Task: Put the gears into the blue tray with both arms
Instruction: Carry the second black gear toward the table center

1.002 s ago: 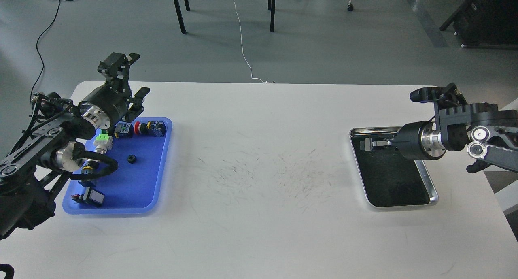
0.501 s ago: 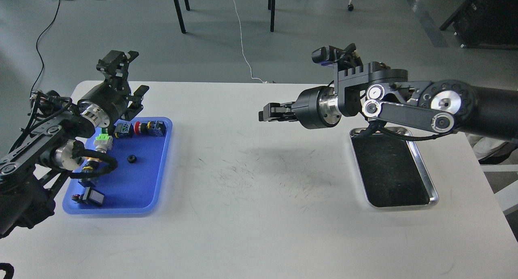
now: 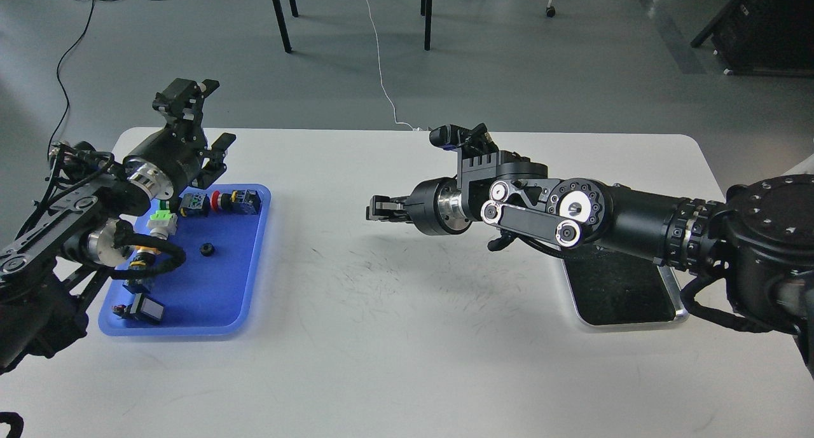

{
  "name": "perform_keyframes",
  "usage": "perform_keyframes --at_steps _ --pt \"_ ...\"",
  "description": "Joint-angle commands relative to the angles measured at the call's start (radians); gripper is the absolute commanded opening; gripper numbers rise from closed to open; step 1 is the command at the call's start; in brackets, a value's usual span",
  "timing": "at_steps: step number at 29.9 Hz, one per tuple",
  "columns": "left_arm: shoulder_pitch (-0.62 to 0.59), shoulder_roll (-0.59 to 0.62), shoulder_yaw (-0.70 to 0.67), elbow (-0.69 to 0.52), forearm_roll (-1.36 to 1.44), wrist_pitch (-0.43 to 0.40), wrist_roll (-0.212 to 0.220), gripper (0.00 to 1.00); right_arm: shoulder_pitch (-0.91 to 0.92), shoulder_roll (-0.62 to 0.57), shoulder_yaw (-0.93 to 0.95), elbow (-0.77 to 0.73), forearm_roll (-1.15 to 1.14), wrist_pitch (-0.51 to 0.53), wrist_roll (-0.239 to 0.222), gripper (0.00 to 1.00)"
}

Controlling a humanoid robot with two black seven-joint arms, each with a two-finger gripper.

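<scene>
White table (image 3: 407,362), head view. Blue tray (image 3: 222,298) sits at the table's left side, silver metal tray (image 3: 680,307) with a dark bottom at the right, the 2 well apart. 1 gear (image 3: 206,250) lies flat on the blue tray floor, near its middle, touching nothing. Several push-button switches (image 3: 235,201) line the tray's far edge, incl. a red-capped one; more sit along its left side, partly hidden by the left arm, and 1 with a pale square face (image 3: 150,309) is near the front-left corner. Left gripper (image 3: 200,117) is raised over the tray's far-left corner, pointing away, nearly level, fingers spread apart, nothing between them. Right arm reaches across from the right, its forearm covering the far part of the silver tray; right gripper (image 3: 375,210) hangs above the bare table centre, pointing left toward the blue tray, between the 2 trays. Its fingers look close together, but they are dark and small: cannot tell whether they grip anything. Fine dark scratch marks (image 3: 407,279) on the tabletop below it.
</scene>
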Motion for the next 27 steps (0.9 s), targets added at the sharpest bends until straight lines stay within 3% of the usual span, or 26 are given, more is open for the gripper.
perform_keyframes --at_steps 1,18,22,25,27 --pt "0.0 -0.001 0.0 -0.002 -0.001 -0.002 -0.001 0.98 -0.025 0.0 -0.002 0.028 0.002 0.0 0.002 0.02" --pt "0.0 0.007 0.0 -0.002 -0.001 -0.003 0.0 0.98 -0.144 0.0 -0.005 0.043 -0.001 -0.042 0.004 0.06" --pt "0.0 0.013 0.003 -0.002 0.0 -0.005 0.0 0.98 -0.161 0.0 -0.005 0.043 -0.001 -0.07 0.004 0.16" --pt "0.0 0.011 0.003 -0.002 0.0 -0.005 0.0 0.98 -0.17 0.0 -0.005 0.043 -0.001 -0.082 0.004 0.35" --pt "0.0 0.01 0.003 -0.002 0.0 -0.003 0.002 0.98 -0.172 0.0 -0.005 0.045 0.001 -0.087 0.004 0.38"
